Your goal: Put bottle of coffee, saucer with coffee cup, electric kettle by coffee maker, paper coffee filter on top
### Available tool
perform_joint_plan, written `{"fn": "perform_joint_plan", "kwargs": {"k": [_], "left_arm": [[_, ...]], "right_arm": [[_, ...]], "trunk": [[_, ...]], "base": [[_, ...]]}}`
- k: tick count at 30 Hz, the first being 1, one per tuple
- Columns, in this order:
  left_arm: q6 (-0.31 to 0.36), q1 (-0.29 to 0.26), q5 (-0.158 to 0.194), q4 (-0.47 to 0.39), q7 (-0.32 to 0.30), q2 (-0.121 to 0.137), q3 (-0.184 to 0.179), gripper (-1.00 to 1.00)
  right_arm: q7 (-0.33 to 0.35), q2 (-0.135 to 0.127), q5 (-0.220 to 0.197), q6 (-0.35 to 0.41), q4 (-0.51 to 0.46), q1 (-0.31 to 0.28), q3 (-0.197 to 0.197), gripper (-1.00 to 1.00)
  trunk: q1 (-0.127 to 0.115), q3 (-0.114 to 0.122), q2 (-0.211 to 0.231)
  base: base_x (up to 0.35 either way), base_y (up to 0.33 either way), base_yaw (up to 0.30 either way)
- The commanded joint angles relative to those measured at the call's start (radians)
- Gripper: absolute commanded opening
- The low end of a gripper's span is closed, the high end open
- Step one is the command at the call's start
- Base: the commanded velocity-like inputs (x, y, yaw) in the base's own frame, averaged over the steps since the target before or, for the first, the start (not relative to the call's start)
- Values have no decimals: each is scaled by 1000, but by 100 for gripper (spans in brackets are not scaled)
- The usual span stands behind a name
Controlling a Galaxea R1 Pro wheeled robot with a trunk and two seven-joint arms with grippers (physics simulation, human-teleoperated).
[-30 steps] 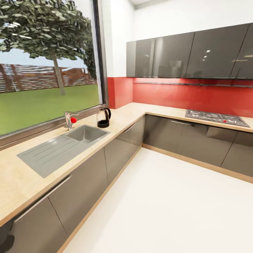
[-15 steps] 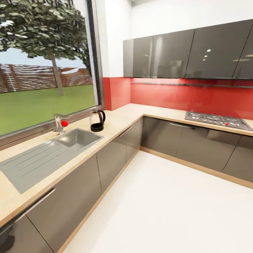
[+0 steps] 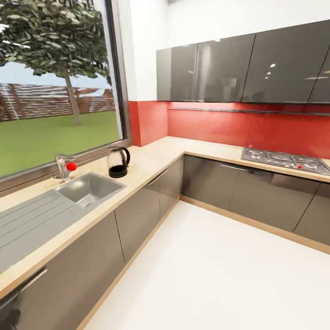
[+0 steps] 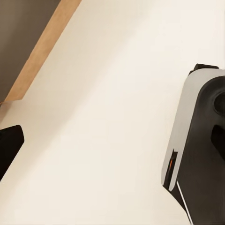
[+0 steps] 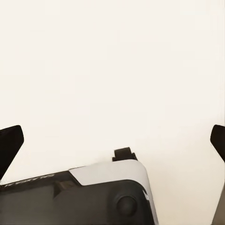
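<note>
The electric kettle (image 3: 118, 162), clear glass with a black base and handle, stands upright on the light wooden countertop (image 3: 153, 158) just right of the sink, under the window. In the left wrist view my left gripper (image 4: 112, 147) hangs over the pale floor; one black fingertip (image 4: 9, 145) shows at the edge, and the jaws are spread wide with nothing between them. My right gripper (image 5: 112, 140) is open too, its two fingertips (image 5: 10, 143) far apart above the floor and my own base (image 5: 79, 199). The coffee maker, bottle, filter, saucer and cup are out of view.
A steel sink (image 3: 89, 189) with a drainboard and a red-knobbed faucet (image 3: 63, 166) sits left of the kettle. The L-shaped counter runs to a gas hob (image 3: 284, 161) at the right. Grey cabinets (image 3: 215, 68) hang above. The white floor (image 3: 220, 270) lies open ahead.
The whole head view has shifted, so the camera moved: kettle and sink now sit further left and lower in the picture. Nothing on the counter has itself moved.
</note>
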Motion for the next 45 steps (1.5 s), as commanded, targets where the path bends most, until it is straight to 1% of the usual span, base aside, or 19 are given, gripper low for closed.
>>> {"fn": "perform_joint_plan", "kwargs": {"k": [1,15,26,29,45], "left_arm": [[-2,0,4,-2,-2,0,7,100],[-2,-1,5,-3,-2,0,8,100],[-2,-1,5,-2,-2,-2,7,100],[-2,-1,5,-2,-2,2,8,100],[-1,-1,5,-2,-2,5,8,100]], "right_arm": [[0,0,-2,-4,1,-1,-3,100],[1,1,-3,-4,0,-1,-3,100],[-1,0,-2,-5,2,-1,-3,100],[-2,-1,-2,-5,2,-1,-3,100],[-2,-2,-1,-5,2,-1,-3,100]], "trunk": [[1,-1,-1],[1,-1,-1],[1,-1,-1],[1,-1,-1],[1,-1,-1]], "base": [[309,-146,-48],[309,-148,-209],[310,-152,-16],[309,-166,0],[309,-168,0]]}}
